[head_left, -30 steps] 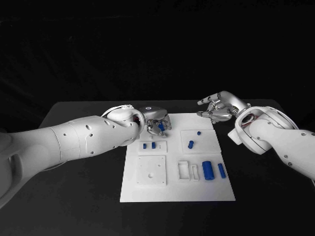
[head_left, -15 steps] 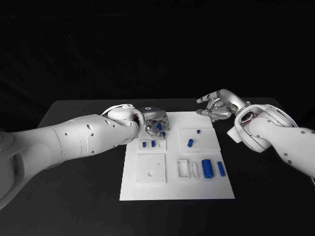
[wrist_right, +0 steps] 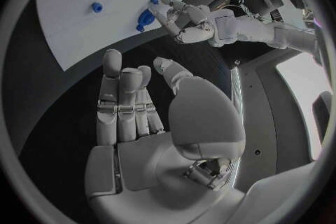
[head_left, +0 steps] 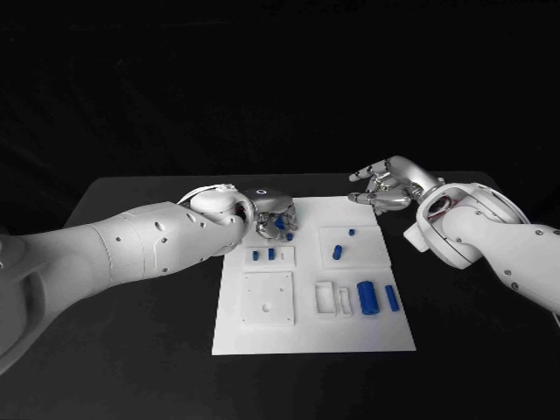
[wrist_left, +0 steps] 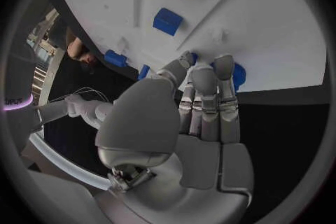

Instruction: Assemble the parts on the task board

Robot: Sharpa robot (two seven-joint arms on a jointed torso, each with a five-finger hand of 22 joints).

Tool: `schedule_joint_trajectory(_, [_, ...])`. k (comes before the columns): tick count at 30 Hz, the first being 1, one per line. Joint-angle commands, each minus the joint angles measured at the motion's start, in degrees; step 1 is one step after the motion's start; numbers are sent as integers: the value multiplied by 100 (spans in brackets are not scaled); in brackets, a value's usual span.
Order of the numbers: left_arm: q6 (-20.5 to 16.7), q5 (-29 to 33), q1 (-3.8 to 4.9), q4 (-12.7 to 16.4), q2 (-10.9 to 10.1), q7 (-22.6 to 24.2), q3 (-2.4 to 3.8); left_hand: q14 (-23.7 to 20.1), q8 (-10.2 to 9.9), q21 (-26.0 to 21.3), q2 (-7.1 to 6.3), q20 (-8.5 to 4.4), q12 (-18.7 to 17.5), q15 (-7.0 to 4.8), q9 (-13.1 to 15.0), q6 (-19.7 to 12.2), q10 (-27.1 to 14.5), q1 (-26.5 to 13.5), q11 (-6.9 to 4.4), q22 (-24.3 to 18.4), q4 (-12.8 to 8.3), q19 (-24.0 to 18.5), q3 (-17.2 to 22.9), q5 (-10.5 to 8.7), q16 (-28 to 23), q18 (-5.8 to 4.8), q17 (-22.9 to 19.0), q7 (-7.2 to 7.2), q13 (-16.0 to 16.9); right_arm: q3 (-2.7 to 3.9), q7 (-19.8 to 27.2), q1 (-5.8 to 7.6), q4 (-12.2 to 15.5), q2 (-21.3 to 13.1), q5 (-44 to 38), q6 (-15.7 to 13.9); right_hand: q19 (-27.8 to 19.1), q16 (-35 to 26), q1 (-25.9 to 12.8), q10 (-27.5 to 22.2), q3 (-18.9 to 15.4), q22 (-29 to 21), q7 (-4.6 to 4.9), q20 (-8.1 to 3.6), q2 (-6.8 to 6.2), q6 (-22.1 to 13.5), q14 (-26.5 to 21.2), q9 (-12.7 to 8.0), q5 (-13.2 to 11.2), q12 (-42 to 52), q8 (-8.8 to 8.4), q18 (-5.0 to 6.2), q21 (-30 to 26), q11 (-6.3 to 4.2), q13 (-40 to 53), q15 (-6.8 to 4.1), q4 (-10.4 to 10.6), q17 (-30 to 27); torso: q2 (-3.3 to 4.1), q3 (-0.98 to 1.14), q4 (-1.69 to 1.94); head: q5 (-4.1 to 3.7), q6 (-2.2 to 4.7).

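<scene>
Left hand [head_left: 270,215] reaching for a blue part [head_left: 282,224] at the far edge of the task board [head_left: 268,334]

The blue part looks small, stiff and light, maybe slippery, so a grip across its sides seems best. The left hand's fingers [wrist_left: 225,81] are close to it at the board's far left corner. The right hand [head_left: 385,186] hovers just beyond the board's far right corner, fingers apart, holding nothing.

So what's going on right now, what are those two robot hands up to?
Left robot hand reaches for a blue part at the task board far edge. Right robot hand open, off the board. Nothing in the way.
</scene>
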Motion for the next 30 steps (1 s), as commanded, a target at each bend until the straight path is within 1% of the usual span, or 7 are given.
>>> schedule_joint_trajectory(1, [-48,-103,-6,-2,24,-10,-2,-1,-22,28,19,2,-24,-6,-6,20,97,-55,-30,110,2,-20,69,31,22,22,-12,-30,-6,2,33,-2,17,-8,-2,73,1,27,-62,-2,-9,-4,-11,-29,15,-4,34,-3,38,26,-21,57,-8,-24,2,-22,9,5,0,5,-9,-12,-13])
schedule_joint_trajectory(7, [3,-106,-13,-8,42,-5,-12,10,-22,43,30,-45,-24,-34,-6,85,172,-68,-63,107,5,-25,124,27,12,-40,-35,-36,-6,2,29,-1,24,-11,-2,78,1,27,-62,-2,-9,-4,-11,-29,15,-4,34,-3,38,26,-21,57,-8,-24,2,-22,9,5,0,3,-7,-24,-19])
schedule_joint_trajectory(12, [44,-107,-17,0,52,-1,-15,12,-22,45,28,-54,-21,-39,-6,84,197,-77,-68,106,8,-26,124,18,11,-51,-40,-35,-5,2,29,-1,20,-5,-2,80,1,27,-62,-2,-9,-4,-11,-29,15,-4,34,-3,38,26,-21,57,-8,-24,2,-22,9,5,-4,3,4,-25,-32])
schedule_joint_trajectory(14, [70,-112,-18,12,55,-1,-17,10,-24,48,3,-59,-23,-34,-8,62,203,-56,-63,105,-19,-29,128,18,9,-59,-47,-24,-6,2,31,-1,17,0,-2,79,1,27,-62,-2,-9,-4,-11,-29,15,-4,34,-3,38,26,-21,57,-8,-24,2,-22,9,5,-5,6,5,-27,-35])
schedule_joint_trajectory(20, [134,-140,-20,19,72,-17,-27,11,-25,49,-31,-52,-23,-25,-9,36,190,-65,-57,105,-31,-34,116,17,9,-58,-51,-22,-6,2,34,-1,16,8,-2,79,1,27,-62,-2,-9,-4,-11,-29,15,-4,34,-3,38,26,-21,57,-8,-24,2,-22,9,5,-4,4,-4,-27,-44])
schedule_joint_trajectory(24, [190,-173,-22,5,84,-48,-34,11,-18,53,1,-50,-23,-27,-6,85,250,-64,-68,106,-30,-35,128,32,12,-55,-58,4,-5,2,34,-1,16,8,-2,81,1,27,-62,-2,-9,-4,-11,-29,15,-4,34,-3,38,26,-21,57,-8,-24,2,-22,9,5,-2,3,-12,-26,-49])
schedule_joint_trajectory(30, [320,-234,-30,-13,90,-133,-39,14,-12,84,30,-90,-22,-76,-2,233,400,-40,-115,114,-85,-47,187,96,14,-93,-66,13,-5,2,31,-1,11,8,-2,87,3,40,-55,-2,-5,1,-12,-31,20,25,33,-1,42,29,-19,57,-7,-26,7,-24,21,13,-5,6,-7,-36,-65])
